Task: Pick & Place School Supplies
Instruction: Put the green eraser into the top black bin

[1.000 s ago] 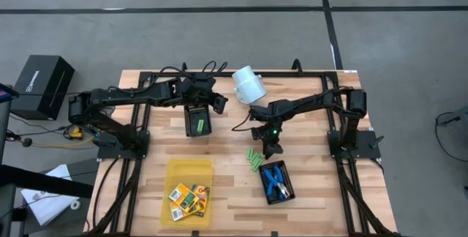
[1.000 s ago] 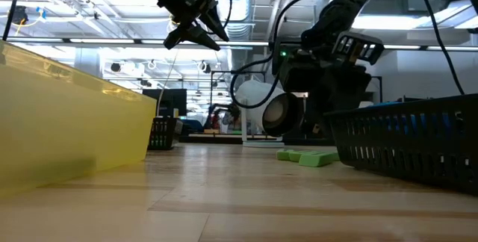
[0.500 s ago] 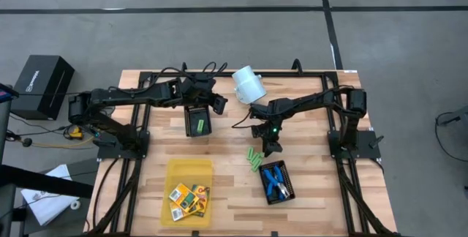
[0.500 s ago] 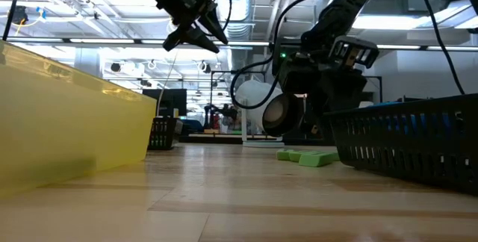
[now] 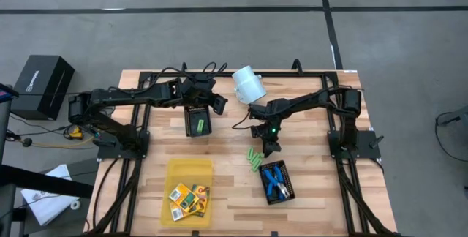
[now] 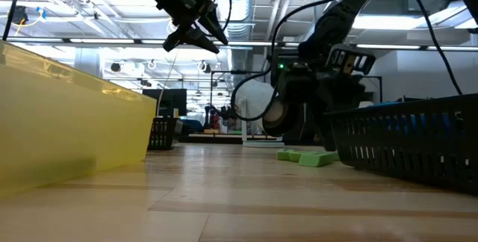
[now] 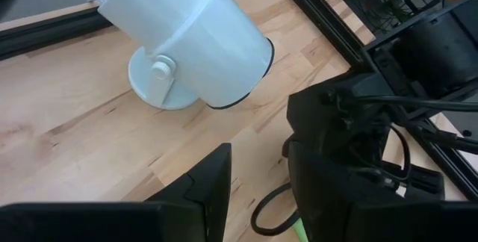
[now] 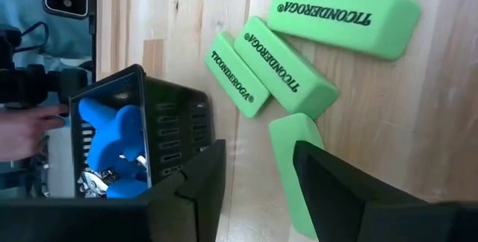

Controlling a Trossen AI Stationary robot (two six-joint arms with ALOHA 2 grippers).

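Observation:
Several light-green erasers lie flat in a loose cluster on the wooden table (image 5: 254, 159) (image 8: 282, 66). My right gripper (image 5: 269, 149) (image 8: 258, 191) hangs open just above them, slanting down. One eraser (image 8: 293, 160) lies under the gap between its fingers, close to one finger, and I see no touch. Two blue-handled tools (image 5: 275, 181) (image 8: 112, 134) rest in a black mesh tray (image 5: 287, 190). Orange-yellow boxes (image 5: 189, 197) lie in the yellow tray (image 5: 189, 171). My left gripper (image 5: 219, 105) (image 7: 258, 190) waits open, high above the table, near the white cup (image 7: 194, 40).
The white cup (image 5: 248, 83) sits tilted on its stand at the far middle. A second black mesh tray (image 5: 197, 122) sits under the left arm. The tool tray's wall (image 8: 160, 141) stands right beside my right gripper's finger. Bare wood shows at the table's near right.

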